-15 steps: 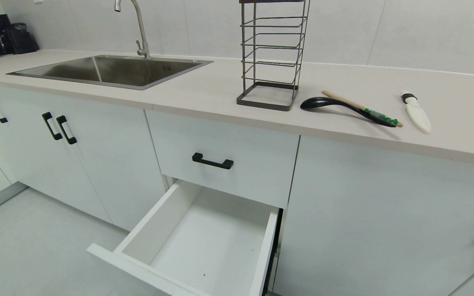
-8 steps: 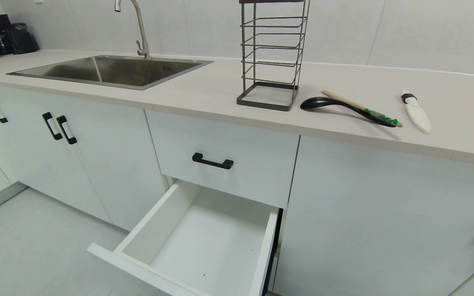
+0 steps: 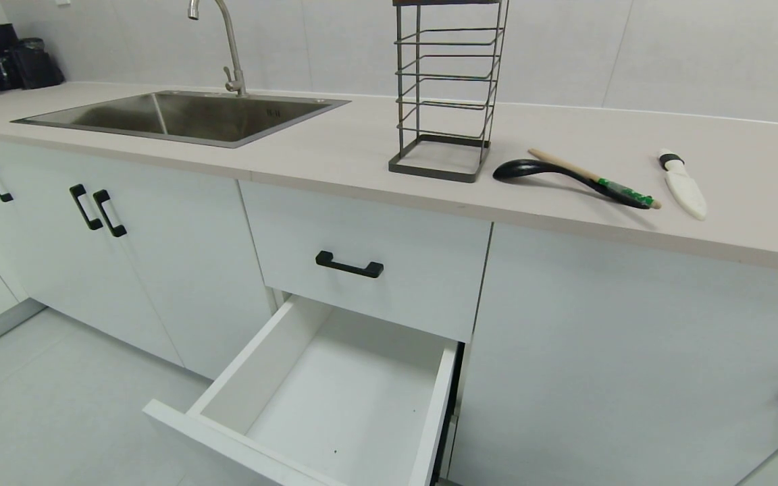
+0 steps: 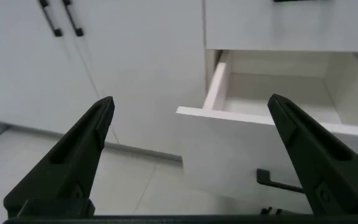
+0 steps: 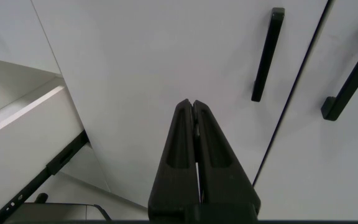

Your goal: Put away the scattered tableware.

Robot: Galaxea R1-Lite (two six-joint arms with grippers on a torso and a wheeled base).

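Black spoon point(image 3: 564, 174) on bench point(image 3: 335, 155): light, stiff, smooth, probably best pinched mid-handle. Left gripper point(image 4: 191, 155) jaws apart; right gripper point(image 5: 194, 112) jaws together.

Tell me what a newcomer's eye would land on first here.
The lower drawer, pulled wide open beneath the counter, catches the eye first. On the counter to the right of the tall wire rack lie a black ladle and a white utensil with a black band.

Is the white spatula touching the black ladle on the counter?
Apart. Head view shows a strip of bare countertop between the white spatula and the black ladle.
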